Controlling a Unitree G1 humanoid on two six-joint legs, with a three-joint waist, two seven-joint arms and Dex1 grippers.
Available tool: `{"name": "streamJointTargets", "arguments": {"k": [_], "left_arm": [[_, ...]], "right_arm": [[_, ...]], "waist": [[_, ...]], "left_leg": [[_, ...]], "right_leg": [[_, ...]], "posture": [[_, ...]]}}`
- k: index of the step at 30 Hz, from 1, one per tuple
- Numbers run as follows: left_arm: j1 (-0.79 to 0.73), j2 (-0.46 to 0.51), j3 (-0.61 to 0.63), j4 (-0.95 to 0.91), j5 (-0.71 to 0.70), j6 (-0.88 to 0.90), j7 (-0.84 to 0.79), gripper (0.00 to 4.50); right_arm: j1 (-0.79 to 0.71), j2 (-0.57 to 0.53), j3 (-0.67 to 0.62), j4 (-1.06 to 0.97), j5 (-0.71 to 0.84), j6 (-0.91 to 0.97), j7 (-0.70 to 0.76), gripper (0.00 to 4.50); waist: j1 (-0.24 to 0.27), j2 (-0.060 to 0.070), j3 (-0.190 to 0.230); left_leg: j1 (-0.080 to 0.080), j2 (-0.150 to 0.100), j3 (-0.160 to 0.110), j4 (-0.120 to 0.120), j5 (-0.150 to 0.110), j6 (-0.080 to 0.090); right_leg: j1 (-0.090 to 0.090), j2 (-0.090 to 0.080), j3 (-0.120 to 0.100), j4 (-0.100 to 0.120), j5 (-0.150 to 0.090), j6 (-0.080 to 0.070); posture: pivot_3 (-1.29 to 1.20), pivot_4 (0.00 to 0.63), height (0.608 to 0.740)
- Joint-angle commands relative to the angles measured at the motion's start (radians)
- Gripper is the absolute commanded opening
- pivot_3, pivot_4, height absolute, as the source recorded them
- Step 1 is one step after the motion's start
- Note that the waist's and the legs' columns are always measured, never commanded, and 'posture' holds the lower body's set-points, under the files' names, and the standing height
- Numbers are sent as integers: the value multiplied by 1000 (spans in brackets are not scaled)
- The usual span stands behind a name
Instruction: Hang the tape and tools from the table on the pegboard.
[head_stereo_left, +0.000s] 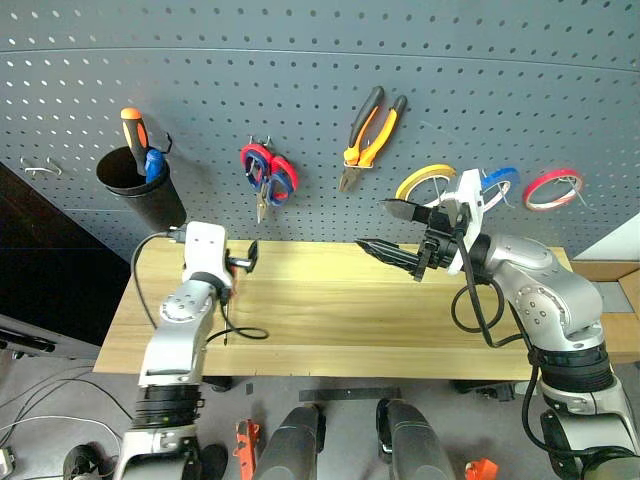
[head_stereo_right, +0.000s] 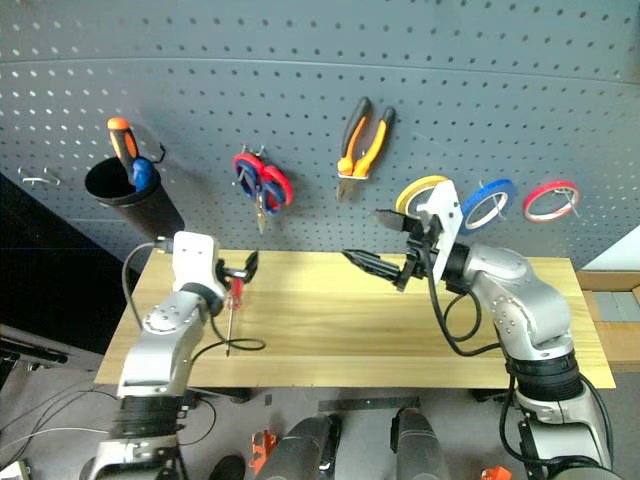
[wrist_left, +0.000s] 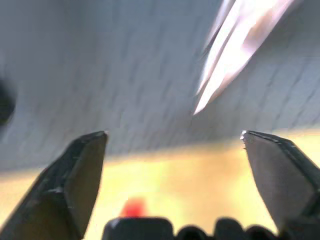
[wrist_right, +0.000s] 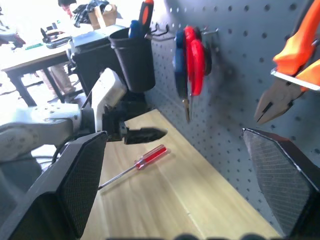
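Note first what you cannot read clearly. The blue-handled tool in the black cup (head_stereo_left: 140, 185) shows only its handle top beside the orange-and-black-handled screwdriver (head_stereo_left: 131, 128); what lies lower is hidden inside the cup. The red-handled screwdriver (wrist_right: 142, 161) lies on the table (head_stereo_left: 350, 330) just under the left gripper (head_stereo_left: 245, 260); in the head views the gripper's arm covers much of its handle, while the right wrist view shows it whole, shaft pointing toward the table's front edge. In the left wrist view a blurred pair of steel blades crosses the upper corner and a red smear sits low between the fingers.

Both grippers stand open and empty: the left gripper's jaws spread wide just above the screwdriver, not touching it, and the right gripper (head_stereo_left: 400, 232) hovers with jaws apart over the table's right half.

On the pegboard (head_stereo_left: 300, 80) hang, left to right, the cup, the scissors (head_stereo_left: 266, 178) bunched on one hook, the pliers (head_stereo_left: 368, 135), a yellow tape ring (head_stereo_left: 422, 178), the blue tape (head_stereo_right: 488, 203) and a red tape ring (head_stereo_left: 553, 188). The right arm partly covers the yellow and blue rings.

The table is light wood with visible grain, set against the pegboard. Behind the cup, the right wrist view shows another table with clutter.
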Motion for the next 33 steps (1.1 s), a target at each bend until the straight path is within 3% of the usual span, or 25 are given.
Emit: {"name": "streamJointTargets", "arguments": {"k": [1, 6, 16, 20, 28, 33], "left_arm": [[-44, 56, 22, 102, -2, 158, -25, 4458], [-147, 44, 43, 228, -35, 241, -21, 4458], [-203, 14, -33, 275, -22, 254, -56, 4458], [-263, -26, -51, 416, 19, 301, 31, 4458], [-391, -90, -32, 709, 13, 223, 77, 4458], [-366, -92, -19, 677, 5, 266, 81, 3214]], "right_arm": [[2, -1, 59, -28, -24, -10, 26, 4500], [-5, 21, 199, 17, -149, -8, -13, 4500], [39, 45, 250, -36, -173, 15, -13, 4500], [43, 50, 263, -55, -177, 31, -19, 4500], [60, 35, 263, -87, -177, 64, -21, 4500], [62, 21, 251, -86, -177, 73, -20, 4500]], "waist": [[1, 0, 0], [12, -1, 0], [3, -2, -1], [3, -2, -1], [7, -3, -4], [3, -2, -8]], "left_leg": [[0, 0, 0, 0, 0, 0], [-1, -1, -2, 2, 0, 0], [-1, -1, -1, 2, 0, 0], [0, -1, -1, 2, 0, 0], [1, -2, -1, 3, 0, 0], [2, -2, 0, 3, 0, 0]], "right_leg": [[0, 0, 0, 0, 0, 0], [0, -1, -3, 2, 0, 0], [-1, -2, -2, 2, 0, 0], [-1, -2, -2, 3, 0, 0], [1, -3, -2, 4, 0, 0], [1, -3, -2, 4, 0, 0]], "posture": [[72, 228, 740], [75, 234, 740], [60, 240, 740], [50, 237, 740], [29, 252, 740], [29, 258, 740]]}}
